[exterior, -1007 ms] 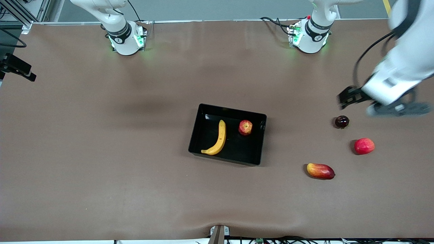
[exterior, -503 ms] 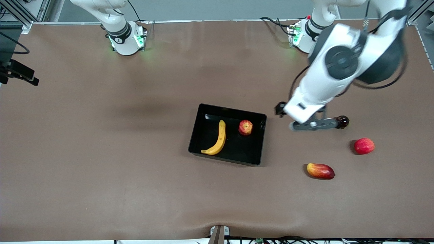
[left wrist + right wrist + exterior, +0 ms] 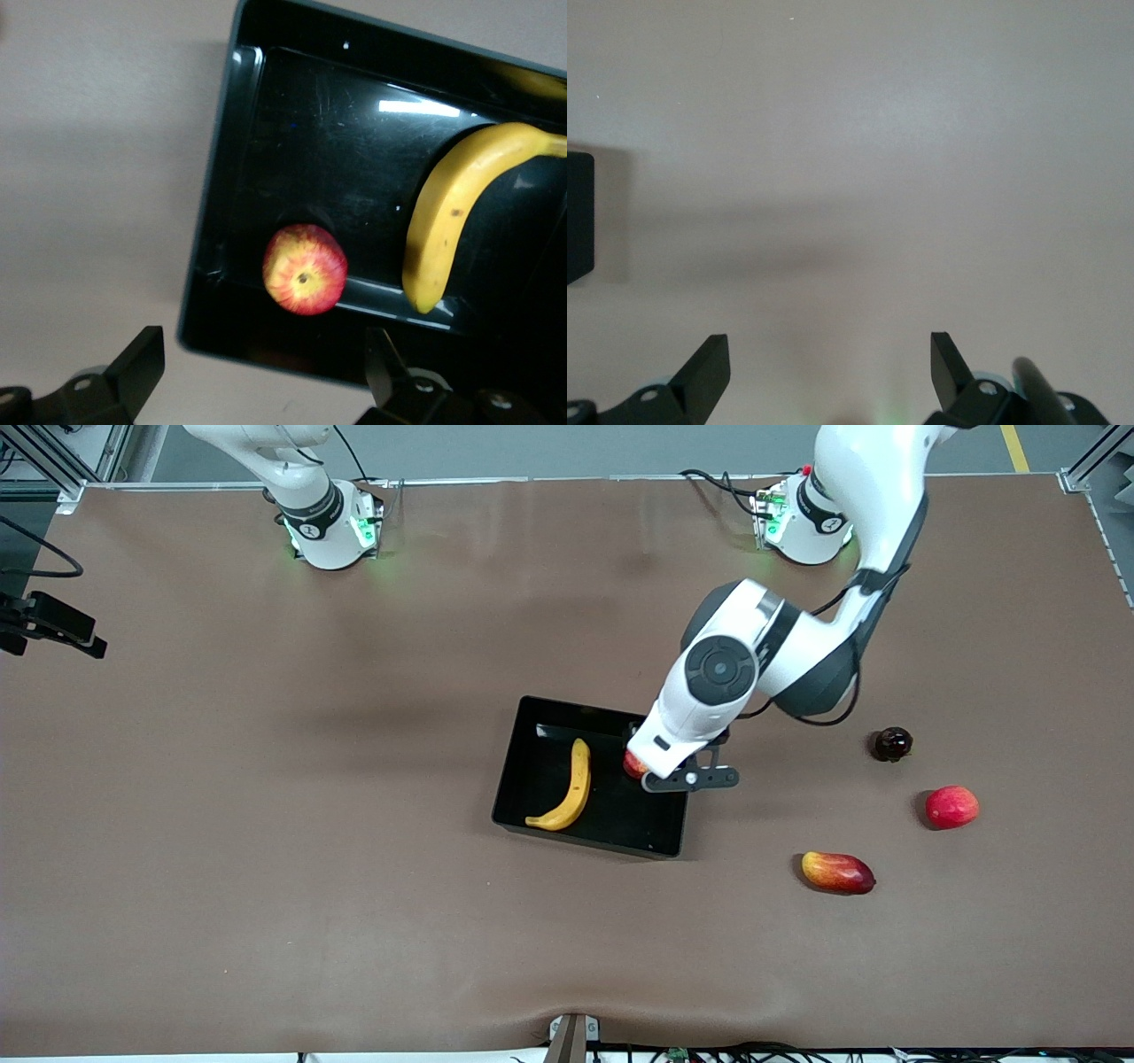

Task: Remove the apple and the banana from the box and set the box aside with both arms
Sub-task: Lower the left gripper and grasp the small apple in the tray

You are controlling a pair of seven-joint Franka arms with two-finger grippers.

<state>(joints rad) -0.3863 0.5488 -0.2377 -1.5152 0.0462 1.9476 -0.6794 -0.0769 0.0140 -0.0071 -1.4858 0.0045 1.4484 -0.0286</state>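
The black box [image 3: 530, 726] lies mid-table. In it are the yellow banana [image 3: 571, 788] and the red-yellow apple [image 3: 633, 766], half hidden under the left arm. My left gripper [image 3: 689, 779] hangs open and empty over the box's wall at the left arm's end, just beside the apple. Its wrist view shows the apple [image 3: 304, 281], the banana [image 3: 447, 221] and the box wall [image 3: 213, 221] below the open left gripper [image 3: 266, 372]. My right gripper [image 3: 830, 367] is open and empty over bare table, seen also at the edge of the front view; that arm waits.
Toward the left arm's end of the table lie a dark round fruit [image 3: 893, 744], a plain red round fruit [image 3: 952, 807] and a red-yellow mango [image 3: 838, 872]. My right gripper with its cable [image 3: 53, 624] juts in at the right arm's end.
My left arm has swung from the left arm's end of the table, past the dark fruit, to the box wall beside the apple. The fruits and box have not moved.
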